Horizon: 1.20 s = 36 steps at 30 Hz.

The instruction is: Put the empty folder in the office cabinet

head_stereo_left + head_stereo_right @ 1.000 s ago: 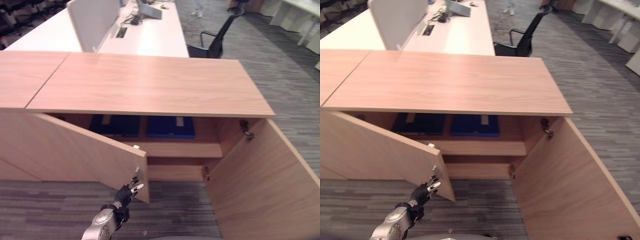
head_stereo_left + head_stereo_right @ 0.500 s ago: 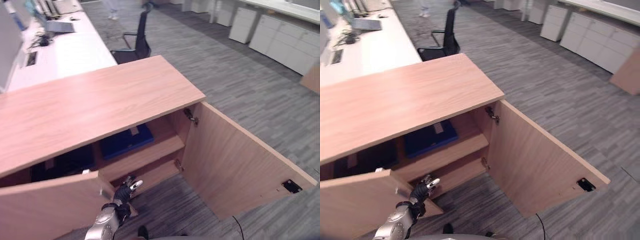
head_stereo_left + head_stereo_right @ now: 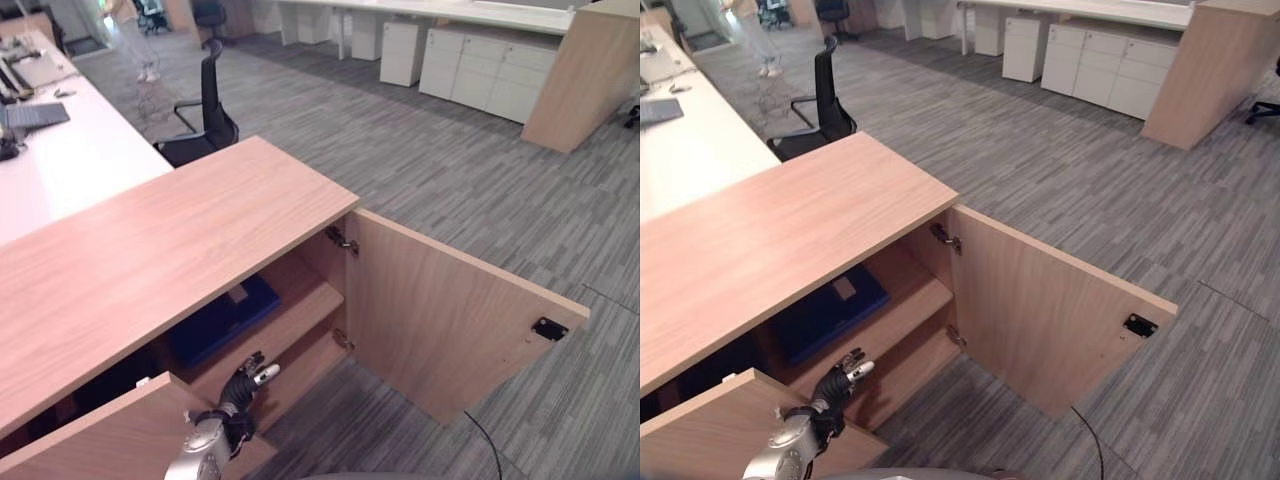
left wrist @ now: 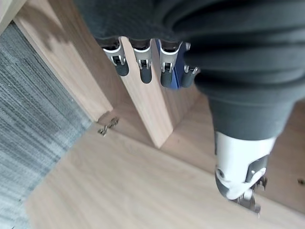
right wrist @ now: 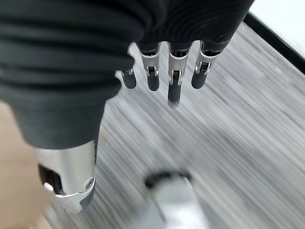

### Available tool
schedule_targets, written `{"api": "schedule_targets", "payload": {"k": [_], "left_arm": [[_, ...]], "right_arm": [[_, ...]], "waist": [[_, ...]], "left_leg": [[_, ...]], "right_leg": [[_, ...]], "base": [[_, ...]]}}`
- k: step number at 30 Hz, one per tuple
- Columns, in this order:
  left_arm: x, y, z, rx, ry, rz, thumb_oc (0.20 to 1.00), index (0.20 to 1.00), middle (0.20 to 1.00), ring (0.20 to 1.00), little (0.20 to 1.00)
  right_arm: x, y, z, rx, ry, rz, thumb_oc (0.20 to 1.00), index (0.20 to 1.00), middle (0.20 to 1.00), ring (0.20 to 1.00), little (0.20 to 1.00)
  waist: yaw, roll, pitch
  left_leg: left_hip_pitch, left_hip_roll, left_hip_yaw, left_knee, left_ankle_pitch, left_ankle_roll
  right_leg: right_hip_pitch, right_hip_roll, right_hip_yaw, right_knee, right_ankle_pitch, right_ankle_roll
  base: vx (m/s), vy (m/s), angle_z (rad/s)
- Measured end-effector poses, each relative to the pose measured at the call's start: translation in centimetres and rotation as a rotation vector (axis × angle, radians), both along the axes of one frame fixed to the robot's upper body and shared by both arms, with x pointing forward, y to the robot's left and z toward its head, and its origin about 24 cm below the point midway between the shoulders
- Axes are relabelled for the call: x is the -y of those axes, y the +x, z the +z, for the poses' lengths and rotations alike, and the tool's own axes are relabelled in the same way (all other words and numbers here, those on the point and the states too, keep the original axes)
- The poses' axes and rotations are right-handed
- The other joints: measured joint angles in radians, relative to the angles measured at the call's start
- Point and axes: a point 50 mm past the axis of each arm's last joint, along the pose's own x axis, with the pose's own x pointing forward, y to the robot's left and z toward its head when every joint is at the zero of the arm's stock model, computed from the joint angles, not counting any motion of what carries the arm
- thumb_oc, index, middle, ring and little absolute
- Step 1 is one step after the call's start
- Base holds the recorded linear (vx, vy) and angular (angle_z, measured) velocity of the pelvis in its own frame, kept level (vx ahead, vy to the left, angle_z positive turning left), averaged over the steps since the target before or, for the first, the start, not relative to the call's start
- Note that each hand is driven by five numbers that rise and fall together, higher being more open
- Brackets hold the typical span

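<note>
Both cabinet doors (image 3: 455, 315) stand open; each robot hand, left (image 4: 143, 64) and right (image 5: 162, 71), is relaxed, empty: close the doors next.

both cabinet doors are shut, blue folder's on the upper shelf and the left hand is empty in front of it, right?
Not quite: the cabinet doors are open, not shut. The left eye view shows the right door swung wide and the left door ajar. The rest holds: the blue folder lies on the upper shelf, and the left hand hangs empty in front.

Head eyes overlook cabinet (image 3: 200, 250); wrists close.
</note>
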Motion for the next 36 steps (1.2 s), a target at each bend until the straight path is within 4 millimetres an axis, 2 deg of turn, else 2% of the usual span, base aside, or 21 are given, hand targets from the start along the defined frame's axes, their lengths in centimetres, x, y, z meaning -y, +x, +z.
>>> {"api": "schedule_targets", "payload": {"k": [1, 3, 4, 5, 7, 8, 9, 10, 11, 12, 13, 16, 18, 25, 32, 36], "left_arm": [[0.3, 0.0, 0.0, 0.000, -0.006, -0.021, 1.000, 1.000, 1.000, 1.000, 1.000], [0.8, -0.1, -0.1, -0.004, -0.006, -0.049, 1.000, 1.000, 1.000, 1.000, 1.000], [1.2, -0.2, -0.2, -0.009, -0.009, -0.071, 1.000, 1.000, 1.000, 1.000, 1.000], [1.6, -0.1, -0.2, -0.006, -0.012, -0.091, 1.000, 1.000, 1.000, 1.000, 1.000], [1.3, 0.1, 0.0, 0.000, 0.004, -0.100, 1.000, 1.000, 1.000, 1.000, 1.000], [1.3, 0.2, 0.3, 0.014, 0.028, -0.161, 1.000, 1.000, 1.000, 1.000, 1.000], [1.9, 0.3, 0.3, 0.019, 0.023, -0.189, 1.000, 1.000, 1.000, 1.000, 1.000], [1.3, 0.3, 0.3, 0.016, 0.029, -0.155, 1.000, 1.000, 1.000, 1.000, 1.000], [-0.1, -0.3, 0.1, -0.002, 0.041, -0.087, 1.000, 1.000, 1.000, 1.000, 1.000], [-0.7, -0.7, 0.0, -0.013, 0.045, -0.052, 1.000, 1.000, 1.000, 1.000, 1.000], [-0.7, -0.5, 0.1, -0.006, 0.053, -0.050, 1.000, 1.000, 1.000, 1.000, 1.000], [-0.6, 0.0, 0.1, 0.003, 0.077, -0.075, 1.000, 1.000, 1.000, 1.000, 1.000], [-0.6, 0.0, 0.0, -0.002, 0.076, -0.074, 1.000, 1.000, 1.000, 1.000, 1.000], [0.3, -0.2, -0.4, -0.014, 0.047, -0.066, 1.000, 1.000, 1.000, 1.000, 1.000], [0.3, -0.2, -0.4, -0.016, 0.048, -0.068, 1.000, 1.000, 1.000, 1.000, 1.000], [0.2, -0.4, -0.6, -0.025, 0.051, -0.067, 1.000, 1.000, 1.000, 1.000, 1.000]], "right_arm": [[2.5, 3.2, 2.4, 0.092, -0.098, 0.022, 1.000, 1.000, 1.000, 1.000, 1.000], [3.3, 5.7, 3.8, 0.173, -0.132, 0.029, 1.000, 1.000, 1.000, 1.000, 1.000], [3.6, 7.7, 5.0, 0.251, -0.144, 0.046, 1.000, 1.000, 1.000, 1.000, 1.000], [4.0, 8.6, 5.9, 0.298, -0.172, 0.068, 1.000, 1.000, 1.000, 1.000, 1.000], [4.9, 9.1, 6.9, 0.301, -0.205, 0.096, 1.000, 1.000, 1.000, 1.000, 1.000], [8.4, 7.9, 9.2, 0.215, -0.311, 0.032, 1.000, 1.000, 1.000, 1.000, 1.000], [9.7, 5.9, 9.6, 0.125, -0.361, -0.022, 1.000, 1.000, 1.000, 1.000, 1.000], [7.3, 7.3, 8.3, 0.163, -0.370, 0.121, 1.000, 1.000, 1.000, 1.000, 1.000], [1.8, 11.3, 8.7, 0.439, -0.283, 0.304, 1.000, 1.000, 1.000, 1.000, 1.000], [-1.7, 13.9, 11.2, 0.629, -0.270, 0.479, 1.000, 1.000, 1.000, 1.000, 1.000], [-1.3, 14.9, 12.7, 0.665, -0.330, 0.504, 1.000, 1.000, 1.000, 1.000, 1.000], [3.4, 13.9, 11.5, 0.480, -0.408, 0.329, 1.000, 1.000, 1.000, 1.000, 1.000], [4.2, 13.5, 11.4, 0.446, -0.432, 0.293, 1.000, 1.000, 1.000, 1.000, 1.000], [0.9, 16.5, 13.2, 0.622, -0.420, 0.437, 1.000, 1.000, 1.000, 1.000, 1.000], [-1.2, 17.5, 12.4, 0.619, -0.352, 0.543, 1.000, 1.000, 1.000, 1.000, 1.000], [-1.6, 18.3, 12.8, 0.624, -0.347, 0.566, 1.000, 1.000, 1.000, 1.000, 1.000]], "waist": [[-0.002, -0.010, 0.000], [-0.010, -0.026, -0.001], [-0.015, -0.023, 0.000], [-0.017, -0.019, 0.001], [-0.019, -0.029, 0.001], [0.006, -0.032, 0.011], [0.015, -0.034, 0.012], [-0.011, -0.060, 0.014], [-0.039, -0.075, 0.020], [-0.058, -0.054, 0.032], [-0.066, -0.044, 0.029], [-0.053, -0.042, 0.024], [-0.041, -0.045, 0.026], [-0.039, -0.039, 0.023], [-0.006, -0.033, 0.021], [-0.009, -0.038, 0.024]], "left_leg": [[0.000, -0.001, 0.015, 0.000, 0.000, 0.003], [0.000, -0.002, 0.019, 0.001, 0.006, 0.007], [0.000, -0.007, 0.026, 0.001, 0.011, 0.010], [0.000, -0.007, 0.033, 0.001, 0.009, 0.012], [0.000, -0.014, 0.038, 0.001, 0.009, 0.013], [0.015, -0.010, 0.061, 0.001, 0.003, 0.022], [0.022, -0.015, 0.047, 0.001, 0.000, 0.023], [0.023, -0.015, 0.026, 0.002, 0.002, 0.018], [0.023, -0.008, 0.043, 0.001, 0.002, 0.016], [0.027, -0.008, 0.076, 0.001, -0.001, 0.015], [0.028, -0.019, 0.090, 0.001, -0.007, 0.021], [0.029, -0.030, 0.090, 0.001, -0.010, 0.025], [0.029, -0.031, 0.091, 0.001, -0.009, 0.026], [0.031, -0.031, 0.083, 0.001, -0.009, 0.027], [0.034, -0.030, 0.078, 0.000, -0.009, 0.027], [0.034, -0.030, 0.079, 0.000, -0.009, 0.027]], "right_leg": [[-0.008, -0.002, 0.008, 0.001, 0.005, 0.007], [-0.011, 0.000, 0.010, 0.000, 0.014, 0.006], [-0.013, 0.001, 0.015, -0.005, 0.026, 0.001], [-0.013, -0.002, 0.017, -0.008, 0.029, 0.004], [-0.018, -0.003, 0.020, -0.008, 0.039, 0.008], [0.008, -0.017, 0.004, -0.032, 0.044, 0.022], [0.025, -0.019, -0.008, -0.047, 0.046, 0.025], [0.021, -0.008, -0.015, -0.033, 0.042, 0.025], [0.000, 0.000, 0.007, -0.025, 0.033, 0.007], [-0.008, -0.008, 0.009, -0.027, 0.040, 0.005], [-0.013, -0.020, 0.009, -0.025, 0.053, 0.018], [-0.009, -0.034, 0.007, -0.032, 0.061, 0.030], [-0.005, -0.035, 0.007, -0.044, 0.067, 0.035], [0.041, -0.032, -0.006, -0.118, 0.105, 0.033], [0.061, -0.033, -0.019, -0.144, 0.117, 0.030], [0.058, -0.033, -0.018, -0.145, 0.115, 0.037]], "base": [[-0.05, 0.081, -0.31], [-0.05, 0.067, -0.17], [-0.04, 0.036, -0.14], [-0.06, 0.041, -0.16], [-0.02, 0.031, -0.18], [0.00, 0.019, -0.12], [-0.04, 0.021, 0.12], [-0.05, 0.019, 0.02], [-0.02, 0.004, -0.43], [-0.02, 0.005, -0.79], [-0.01, 0.001, -0.47], [-0.01, -0.001, -0.05], [0.00, 0.000, 0.00], [0.00, 0.000, 0.03], [0.00, -0.002, 0.03], [0.00, -0.005, -0.02]]}}
